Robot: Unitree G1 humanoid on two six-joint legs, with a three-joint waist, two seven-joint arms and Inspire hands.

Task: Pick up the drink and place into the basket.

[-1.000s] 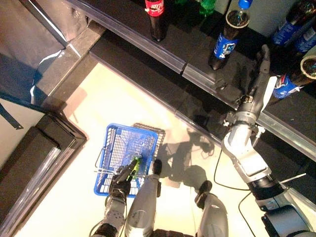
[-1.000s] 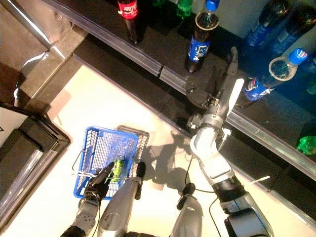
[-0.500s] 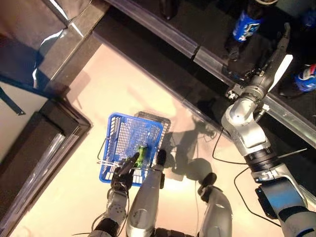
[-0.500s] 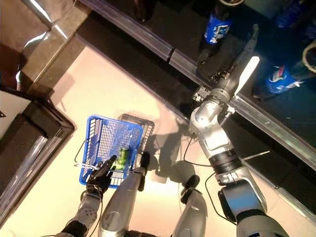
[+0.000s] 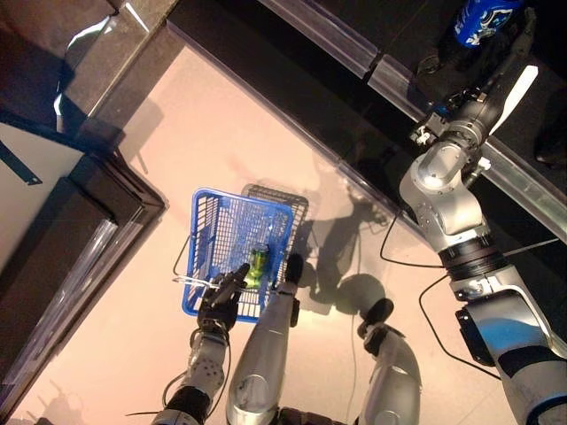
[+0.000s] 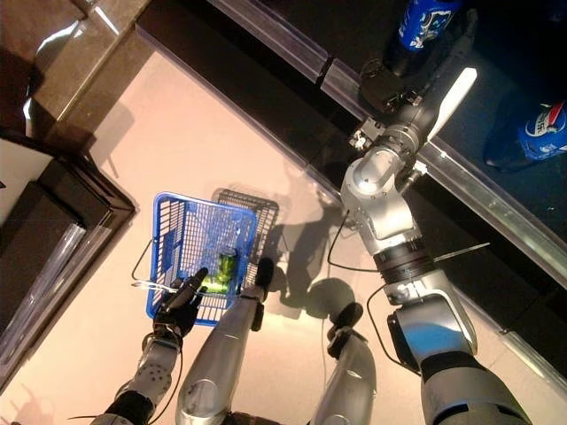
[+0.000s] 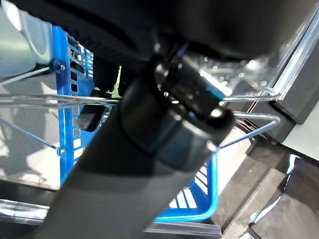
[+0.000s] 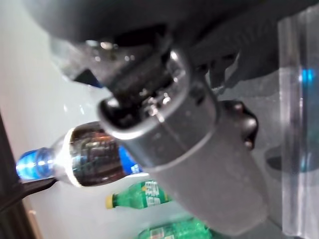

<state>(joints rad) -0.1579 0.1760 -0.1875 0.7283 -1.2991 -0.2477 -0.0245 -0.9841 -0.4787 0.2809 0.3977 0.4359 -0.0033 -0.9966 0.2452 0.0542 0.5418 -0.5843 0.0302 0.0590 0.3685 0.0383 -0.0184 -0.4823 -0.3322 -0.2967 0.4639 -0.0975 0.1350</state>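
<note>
My left hand (image 5: 220, 305) is shut on the thin wire handles (image 7: 249, 119) of the blue basket (image 5: 217, 226), which hangs low at the left in front of me. A green drink (image 5: 257, 264) lies inside the basket. My right hand (image 5: 507, 55) reaches up to the dark shelf, its fingers straight beside a dark bottle with a blue label (image 6: 423, 19). A white strip runs along its back. The bottle also shows in the right wrist view (image 8: 94, 159), just past the hand. I cannot see the fingers wrapped round it.
A clear rail (image 5: 354, 55) runs along the shelf's front edge. Another blue-labelled bottle (image 6: 540, 133) stands further right. Green bottles (image 8: 147, 195) lie behind. A dark cabinet (image 5: 71, 221) stands on the left beside the pale floor (image 5: 221, 142).
The whole picture has shifted, so the camera has moved. My right hand stays up at the shelf by the blue-labelled bottle. The blue basket still hangs from my left hand.
</note>
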